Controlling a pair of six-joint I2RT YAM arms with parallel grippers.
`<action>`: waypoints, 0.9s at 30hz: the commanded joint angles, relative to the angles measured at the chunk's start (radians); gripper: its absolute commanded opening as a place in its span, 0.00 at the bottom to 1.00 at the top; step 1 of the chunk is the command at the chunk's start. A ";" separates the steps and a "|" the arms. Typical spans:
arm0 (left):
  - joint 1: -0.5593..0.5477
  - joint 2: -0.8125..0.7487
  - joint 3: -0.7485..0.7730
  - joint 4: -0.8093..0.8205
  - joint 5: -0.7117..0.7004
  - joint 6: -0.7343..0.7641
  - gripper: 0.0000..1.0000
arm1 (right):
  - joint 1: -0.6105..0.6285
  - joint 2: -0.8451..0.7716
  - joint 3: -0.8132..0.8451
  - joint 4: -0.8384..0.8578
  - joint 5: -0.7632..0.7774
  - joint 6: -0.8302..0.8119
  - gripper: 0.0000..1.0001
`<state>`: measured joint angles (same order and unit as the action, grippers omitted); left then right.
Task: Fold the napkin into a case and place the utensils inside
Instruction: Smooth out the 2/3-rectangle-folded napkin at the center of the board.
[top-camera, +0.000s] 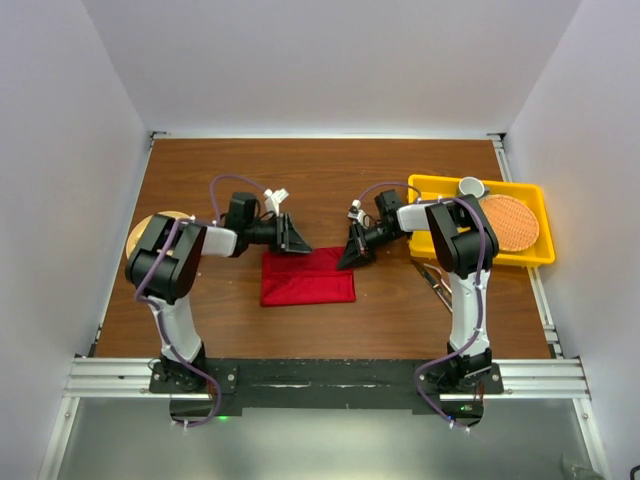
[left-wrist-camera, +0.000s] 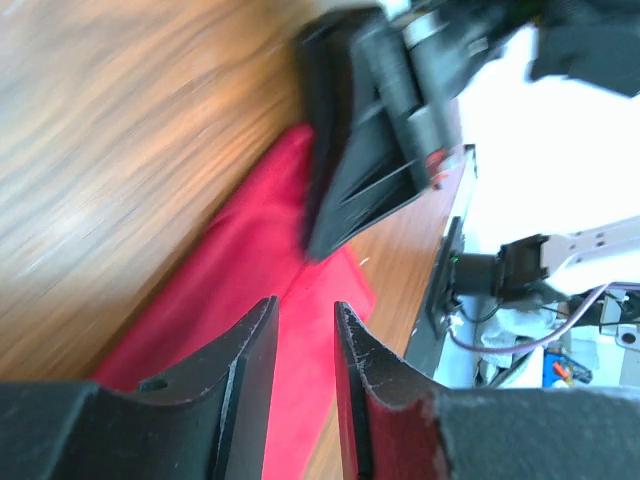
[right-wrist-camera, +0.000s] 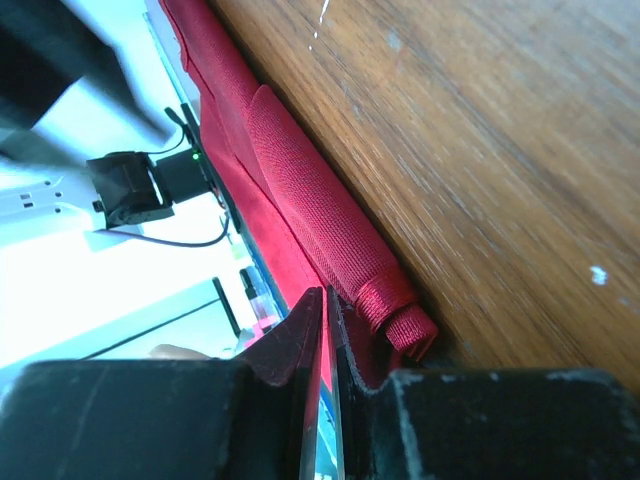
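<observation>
Left gripper (left-wrist-camera: 305, 312) hovers with fingers apart, holding nothing, at the eleven o'clock corner of the napkin (top-camera: 307, 280). The right gripper (right-wrist-camera: 325, 295), at the one o'clock corner, is almost closed, and we cannot tell whether it pinches cloth. We judge the folding partly done: the napkin lies as a rectangle mid-table (top-camera: 330, 175). The utensils (top-camera: 436, 277) lie at its three o'clock, not yet inside.

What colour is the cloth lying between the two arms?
The napkin is plain deep red; top view.
</observation>
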<state>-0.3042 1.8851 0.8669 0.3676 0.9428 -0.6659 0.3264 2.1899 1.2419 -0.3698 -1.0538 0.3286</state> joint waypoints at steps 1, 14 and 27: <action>0.092 0.068 -0.062 -0.032 0.059 0.123 0.34 | -0.006 0.053 -0.018 0.008 0.267 -0.017 0.12; 0.208 -0.076 -0.013 -0.231 0.077 0.420 0.42 | -0.006 0.047 0.011 -0.026 0.333 -0.069 0.11; -0.433 -0.659 -0.284 -0.391 -0.681 1.230 0.40 | 0.020 0.019 0.034 -0.060 0.376 -0.131 0.09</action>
<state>-0.5728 1.2556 0.7036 -0.0246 0.5770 0.3187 0.3386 2.1849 1.2827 -0.4446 -0.9867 0.2958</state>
